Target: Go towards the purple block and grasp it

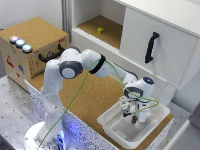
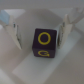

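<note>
The purple block [image 2: 44, 44] is a small dark purple cube with yellow letters on its faces. In the wrist view it lies on the white tray floor [image 2: 45, 72], between my two fingers [image 2: 14, 32]. My gripper [image 2: 41, 44] is open, with a gap between the block and each finger. In the exterior view my gripper [image 1: 131, 115] reaches down into the white tray [image 1: 112, 127]. The block [image 1: 134, 120] shows there as a dark speck just under the fingertips.
The tray sits at the front corner of a cork-topped table [image 1: 90, 95]. A white cabinet with a black handle [image 1: 151, 47] stands behind, and a small yellow-green object [image 1: 100, 30] lies on its open shelf. A cork box with buttons [image 1: 30, 47] is at the exterior view's left.
</note>
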Robot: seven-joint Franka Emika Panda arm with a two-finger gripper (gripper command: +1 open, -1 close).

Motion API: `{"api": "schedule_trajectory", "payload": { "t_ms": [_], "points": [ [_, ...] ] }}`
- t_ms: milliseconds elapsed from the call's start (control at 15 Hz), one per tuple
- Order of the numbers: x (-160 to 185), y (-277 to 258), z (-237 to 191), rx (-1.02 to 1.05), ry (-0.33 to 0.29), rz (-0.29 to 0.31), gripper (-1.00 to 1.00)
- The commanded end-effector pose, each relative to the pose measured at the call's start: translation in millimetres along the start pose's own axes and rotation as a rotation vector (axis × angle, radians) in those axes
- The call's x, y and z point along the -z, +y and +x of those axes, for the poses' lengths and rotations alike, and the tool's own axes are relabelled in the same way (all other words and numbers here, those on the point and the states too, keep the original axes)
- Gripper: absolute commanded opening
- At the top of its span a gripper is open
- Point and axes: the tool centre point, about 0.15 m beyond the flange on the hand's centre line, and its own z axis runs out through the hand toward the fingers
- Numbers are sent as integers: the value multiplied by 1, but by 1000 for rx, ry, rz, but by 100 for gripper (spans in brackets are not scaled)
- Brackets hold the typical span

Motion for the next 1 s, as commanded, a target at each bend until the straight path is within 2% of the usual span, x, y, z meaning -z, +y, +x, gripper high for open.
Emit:
{"api": "schedule_trajectory", "payload": {
  "t_ms": [0, 200, 600, 733, 933],
  "points": [
    [5, -14, -3, -73, 5, -16, -100],
    [34, -22, -10, -75, 73, -40, -100],
    [103, -60, -38, 27, 177, 32, -100],
    [112, -90, -52, 129, 182, 33, -100],
    [134, -126, -79, 241, 223, 54, -100]
  ]
}}
